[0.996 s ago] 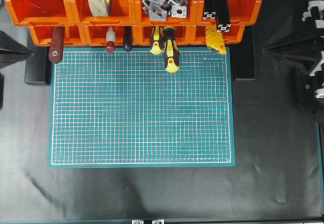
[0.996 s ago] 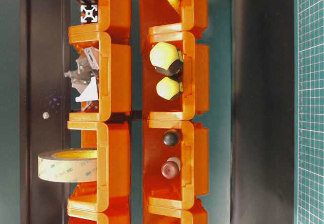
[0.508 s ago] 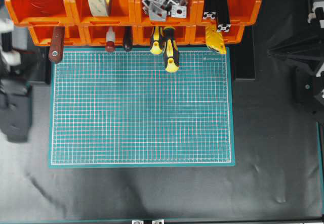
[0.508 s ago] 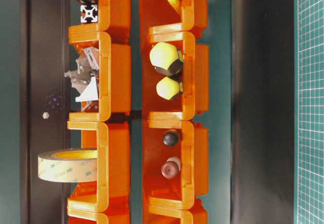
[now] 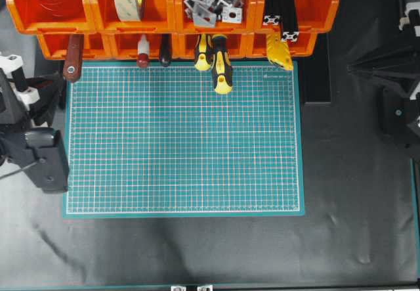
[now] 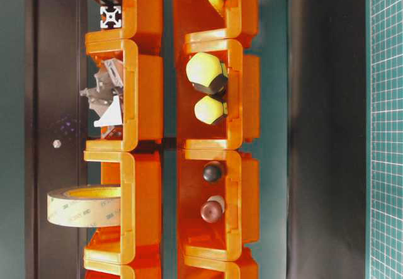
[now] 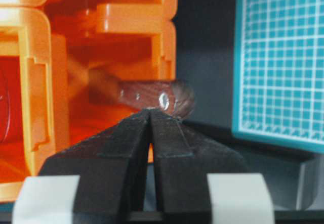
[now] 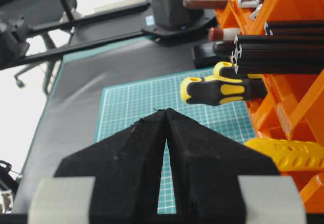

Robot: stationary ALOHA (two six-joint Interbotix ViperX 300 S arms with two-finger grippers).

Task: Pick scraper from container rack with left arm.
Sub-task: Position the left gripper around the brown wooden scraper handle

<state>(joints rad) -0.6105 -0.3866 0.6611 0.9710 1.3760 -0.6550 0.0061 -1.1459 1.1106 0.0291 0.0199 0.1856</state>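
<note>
Scraper (image 7: 157,96) sits in rack (image 7: 131,27), handle end (with hole) sticking out. Left claw (image 7: 150,114) closed, empty, tips just short of handle. Right claw (image 8: 165,114) closed, empty.

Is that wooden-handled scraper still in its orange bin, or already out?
Still in. The scraper has its blade end in the container rack, handle poking out; the shut left gripper holds nothing.

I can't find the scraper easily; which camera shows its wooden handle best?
The left wrist view: the scraper fills mid-frame, its end hole clear. Overhead shows it small at the container rack's left end; right wrist glimpses it far off; table-level misses it.
</note>
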